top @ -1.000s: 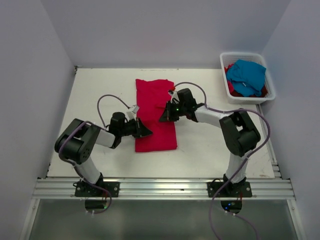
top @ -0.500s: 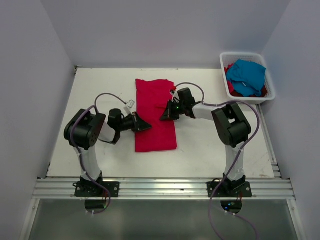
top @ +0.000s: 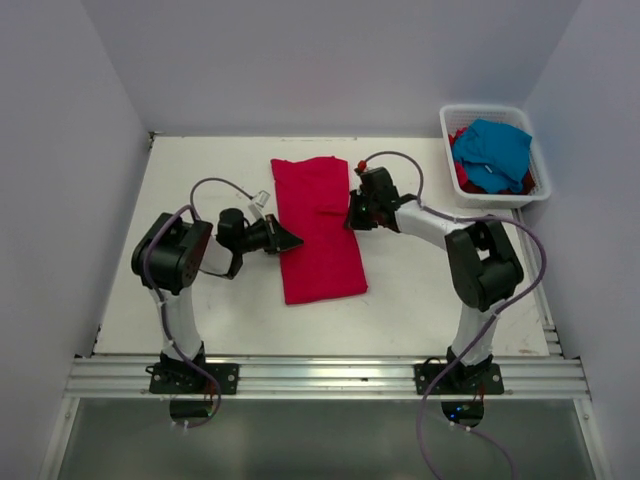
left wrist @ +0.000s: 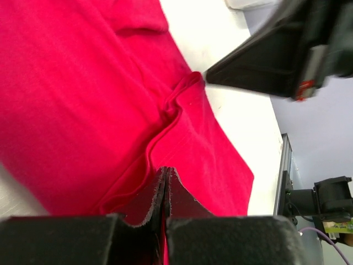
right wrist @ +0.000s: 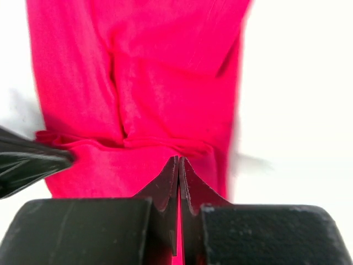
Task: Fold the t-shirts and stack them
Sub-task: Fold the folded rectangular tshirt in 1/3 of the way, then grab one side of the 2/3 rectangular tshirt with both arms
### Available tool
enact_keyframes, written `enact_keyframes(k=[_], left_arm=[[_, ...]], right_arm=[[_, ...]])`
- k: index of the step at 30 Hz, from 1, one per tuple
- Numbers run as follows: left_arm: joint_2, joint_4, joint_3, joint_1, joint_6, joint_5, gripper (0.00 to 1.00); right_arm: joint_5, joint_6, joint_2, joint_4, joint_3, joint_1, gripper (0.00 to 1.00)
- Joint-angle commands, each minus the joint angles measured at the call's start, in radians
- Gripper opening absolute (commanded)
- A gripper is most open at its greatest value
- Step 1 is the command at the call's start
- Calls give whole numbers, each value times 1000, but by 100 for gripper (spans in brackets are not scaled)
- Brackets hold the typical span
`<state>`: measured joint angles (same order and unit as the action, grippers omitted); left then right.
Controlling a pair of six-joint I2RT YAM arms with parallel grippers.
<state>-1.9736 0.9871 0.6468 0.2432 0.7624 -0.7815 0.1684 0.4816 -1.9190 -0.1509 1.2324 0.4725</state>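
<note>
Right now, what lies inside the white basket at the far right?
In the white basket a crumpled turquoise t-shirt lies on top. Under it red cloth shows at the edges. How many red pieces there are cannot be told: the turquoise one covers them.

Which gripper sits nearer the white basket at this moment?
Right. The right gripper pinches the right edge of the red t-shirt, toward the white basket; the left gripper pinches its left edge, farther away.

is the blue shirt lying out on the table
No, the turquoise t-shirt lies bunched inside the white basket in the top view.
</note>
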Motion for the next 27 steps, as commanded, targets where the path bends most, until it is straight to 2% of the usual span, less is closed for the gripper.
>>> enact_keyframes(k=[1, 4, 6, 9, 12, 13, 16, 17, 18, 19, 20, 24, 26, 27], left_arm=[[-18, -5, 27, -13, -52, -1, 0], [30, -42, 13, -16, -70, 14, 0], [117, -109, 8, -13, -100, 39, 0], [286, -353, -7, 7, -198, 160, 3], [502, -639, -48, 103, -281, 400, 33], [502, -687, -56, 103, -278, 441, 40], [633, -806, -111, 192, -214, 488, 59], [684, -820, -128, 227, -193, 488, 61], [711, -829, -171, 243, -157, 488, 64], [752, -838, -191, 267, -141, 493, 68], [768, -849, -208, 275, -130, 499, 69], [846, -922, -282, 291, -97, 550, 74], [886, -949, -299, 294, -89, 585, 77], [895, -978, -309, 294, -84, 620, 82]], right_arm=[[-165, -81, 159, -50, -4, -8, 0], [-156, -97, 230, -59, -4, -6, 0], [-155, -98, 270, -91, -4, -6, 0], [-165, -83, 319, -133, -48, -6, 0], [-159, -64, 380, -109, -166, -3, 0], [-159, -60, 394, -108, -197, -3, 0], [-139, -47, 464, -102, -307, 5, 2], [-126, -46, 483, -96, -333, 8, 9], [-107, -40, 500, -92, -385, 11, 29], [-81, -35, 535, -84, -408, 11, 36], [-66, -32, 548, -78, -430, 12, 51], [-1, -17, 609, -59, -516, 14, 67], [13, -17, 618, -50, -534, 14, 70], [16, -15, 617, -50, -539, 12, 70]])
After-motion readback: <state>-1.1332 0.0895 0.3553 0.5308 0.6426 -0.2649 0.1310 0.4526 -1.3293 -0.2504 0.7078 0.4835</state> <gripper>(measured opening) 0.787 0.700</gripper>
